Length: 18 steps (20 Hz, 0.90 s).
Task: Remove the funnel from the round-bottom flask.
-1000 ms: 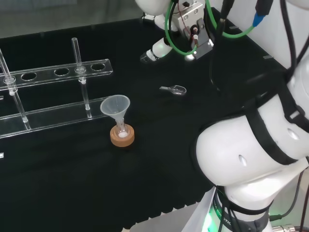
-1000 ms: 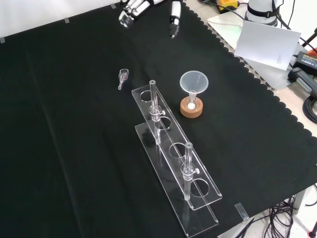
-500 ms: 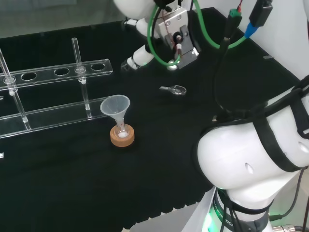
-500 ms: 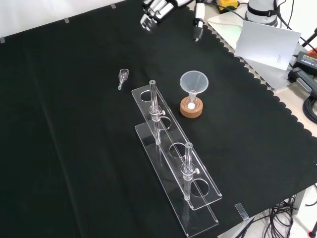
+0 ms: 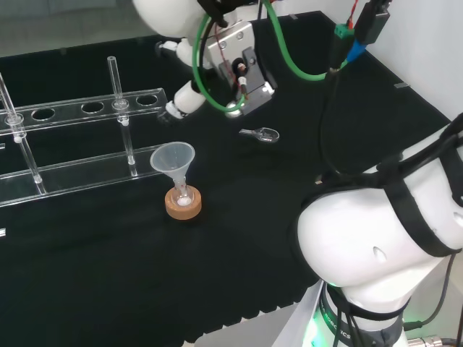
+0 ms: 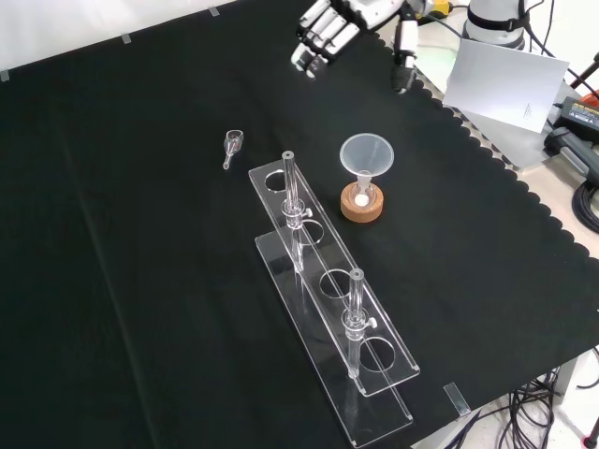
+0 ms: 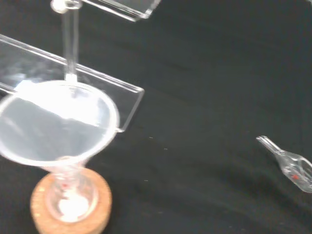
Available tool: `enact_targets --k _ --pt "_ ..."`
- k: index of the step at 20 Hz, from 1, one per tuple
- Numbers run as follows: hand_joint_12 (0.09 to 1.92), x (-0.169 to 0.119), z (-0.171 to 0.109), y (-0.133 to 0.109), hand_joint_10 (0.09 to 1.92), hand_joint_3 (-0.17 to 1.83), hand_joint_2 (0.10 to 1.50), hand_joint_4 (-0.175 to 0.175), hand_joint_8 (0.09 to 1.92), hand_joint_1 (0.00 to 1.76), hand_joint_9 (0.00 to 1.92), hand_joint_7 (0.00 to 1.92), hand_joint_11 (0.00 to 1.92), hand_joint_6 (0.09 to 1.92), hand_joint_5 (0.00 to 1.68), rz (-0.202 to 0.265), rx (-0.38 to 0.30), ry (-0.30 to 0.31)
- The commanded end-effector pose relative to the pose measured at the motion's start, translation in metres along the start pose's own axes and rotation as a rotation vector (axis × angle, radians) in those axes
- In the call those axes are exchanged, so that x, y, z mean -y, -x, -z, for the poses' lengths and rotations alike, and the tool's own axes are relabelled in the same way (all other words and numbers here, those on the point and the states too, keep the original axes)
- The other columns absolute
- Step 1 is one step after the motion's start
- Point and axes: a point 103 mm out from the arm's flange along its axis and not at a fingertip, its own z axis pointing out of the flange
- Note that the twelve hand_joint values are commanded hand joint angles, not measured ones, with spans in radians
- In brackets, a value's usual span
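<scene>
A clear funnel [image 5: 173,158] [image 6: 366,154] [image 7: 53,124] stands with its stem in a small round-bottom flask [image 5: 182,197] [image 6: 361,194] [image 7: 69,195] that holds a little white powder. The flask rests on a cork ring [image 5: 183,206] [image 6: 361,207] [image 7: 70,210]. My hand [image 6: 329,28] [image 5: 184,97] hangs above the cloth, beyond the funnel in the front view and up and to the right of it in the head view. Its fingers are straight and spread, the thumb [image 6: 404,58] apart, and it holds nothing.
A clear two-tier tube rack [image 5: 79,108] [image 6: 328,290] [image 7: 105,83] stands right beside the flask, with two upright posts. A small clear scoop [image 5: 260,134] [image 6: 230,145] [image 7: 291,167] lies on the cloth. White paper [image 6: 496,79] and cables lie off the cloth's scalloped edge.
My hand has moved left in the head view and right in the front view, closing on the funnel. Funnel, flask, rack and scoop have stayed put.
</scene>
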Motion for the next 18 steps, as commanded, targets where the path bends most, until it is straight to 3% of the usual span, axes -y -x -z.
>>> enact_targets --k 1,4,7,15,18 --pt "1.6 0.009 0.008 -0.021 0.09 0.0 0.62 0.012 0.09 0.38 0.22 0.16 0.02 0.09 0.0 0.033 -0.051 -0.075" --pt "1.46 0.01 0.008 -0.017 0.09 -0.01 0.6 0.008 0.09 0.34 0.07 0.09 0.0 0.09 0.0 0.052 -0.072 -0.143" --pt "1.17 0.013 0.005 -0.011 0.09 -0.01 0.59 0.006 0.09 0.32 0.01 0.02 0.0 0.09 0.0 0.074 -0.108 -0.177" --pt "0.1 0.03 0.001 -0.007 0.09 0.0 0.59 0.012 0.09 0.32 0.0 0.0 0.0 0.09 0.0 0.095 -0.2 -0.196" --pt "0.09 0.033 -0.006 -0.01 0.09 0.0 0.59 0.018 0.09 0.32 0.0 0.0 0.0 0.09 0.0 0.101 -0.212 -0.192"
